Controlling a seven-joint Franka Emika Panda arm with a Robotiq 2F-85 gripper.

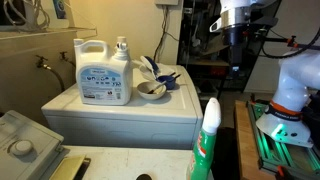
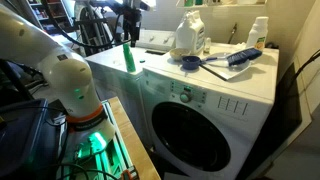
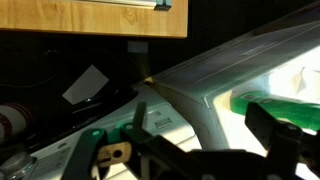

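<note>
My claw hung over the left corner of the washer top in an exterior view, off to one side of the green bottle. That bottle stood upright at the left corner, close to the front edge and apart from everything else on the top. From there I could not tell whether my fingertips touched its cap. In the wrist view my claw was spread wide, one finger far to the left and its mate far to the right. Nothing was gripped between them. A blurred green shape showed behind the right finger.

Further right, toward the back edge, the big white detergent jug stood upright. Just in front of it, near the middle of the top, sat a bowl. Right of the bowl a blue brush lay flat, its handle pointing back at the bowl. At the far right corner, by the wall, a white bottle stood upright, well apart from my claw.
</note>
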